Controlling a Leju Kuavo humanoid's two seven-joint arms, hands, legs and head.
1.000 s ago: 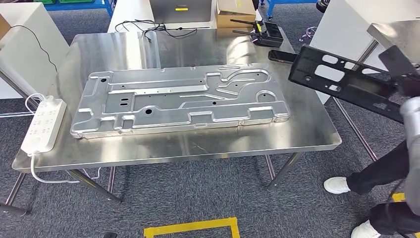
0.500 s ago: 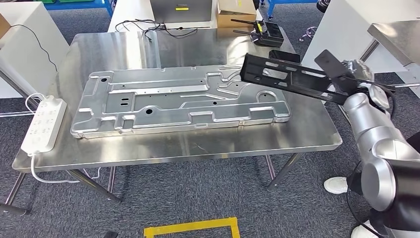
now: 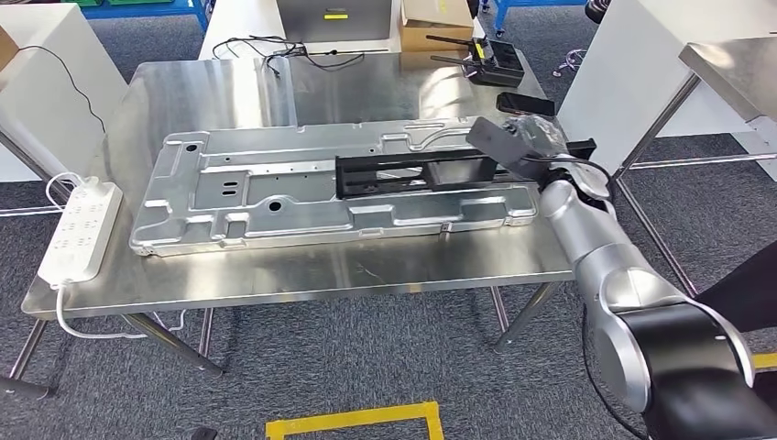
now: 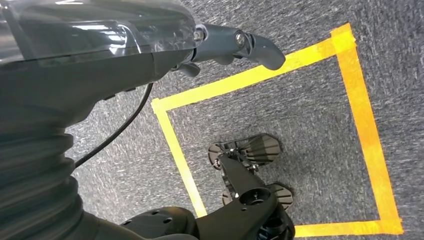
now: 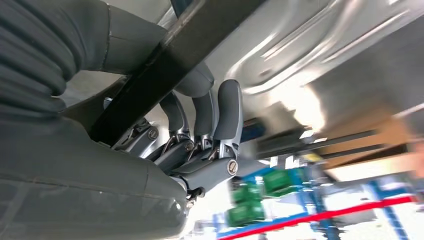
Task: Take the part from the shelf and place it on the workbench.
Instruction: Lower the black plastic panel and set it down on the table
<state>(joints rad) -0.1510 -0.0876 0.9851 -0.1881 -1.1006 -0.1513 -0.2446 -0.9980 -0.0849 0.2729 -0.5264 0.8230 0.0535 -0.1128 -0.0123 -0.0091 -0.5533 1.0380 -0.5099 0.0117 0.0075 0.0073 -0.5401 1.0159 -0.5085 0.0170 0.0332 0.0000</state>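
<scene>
The part is a long black metal bracket, lying level over the right half of a big stamped silver panel on the steel workbench. My right hand grips the bracket's right end; in the right wrist view its fingers curl around the black bar above the silver panel. Whether the bracket touches the panel I cannot tell. My left hand hangs low over the carpet with nothing in it, fingers loosely bent.
A white power strip lies at the workbench's left edge. Cables, a laptop, a cardboard box and black devices sit at the far side. A second steel table stands right. Yellow floor tape marks the carpet.
My right arm has swung the black bracket leftward and down, from beyond the workbench's right edge to over the silver panel. The person's shoes at lower right are now hidden behind the arm.
</scene>
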